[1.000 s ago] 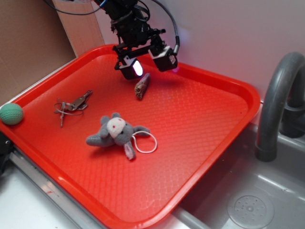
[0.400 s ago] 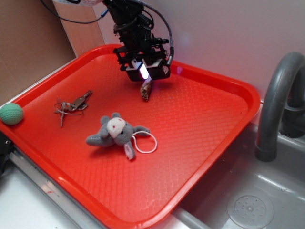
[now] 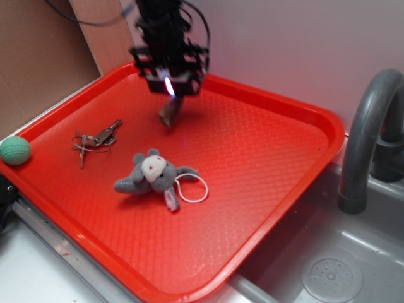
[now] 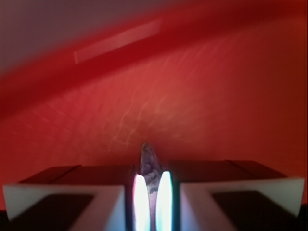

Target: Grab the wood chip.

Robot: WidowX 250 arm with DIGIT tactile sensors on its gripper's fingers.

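Note:
The wood chip [image 3: 170, 112] is a small brown tapered chunk, and it hangs from my gripper [image 3: 168, 88] over the far left part of the red tray [image 3: 271, 158]. My gripper is shut on the chip's upper end. In the wrist view the chip [image 4: 149, 163] shows as a narrow pointed sliver pinched between the two bright pads [image 4: 139, 197], with the tray's textured floor [image 4: 192, 110] blurred behind it. The chip's lower end points down and left, and it appears lifted off the tray.
A bunch of metal keys [image 3: 95, 140] lies on the tray's left side. A grey plush toy [image 3: 151, 173] with a white loop lies near the middle. A green ball [image 3: 14, 150] sits in the tray's left corner. A grey faucet [image 3: 369, 132] and sink [image 3: 328, 271] are at the right.
My gripper dropped over the chip and shut on it, then moved left and up, carrying the chip away from where it lay.

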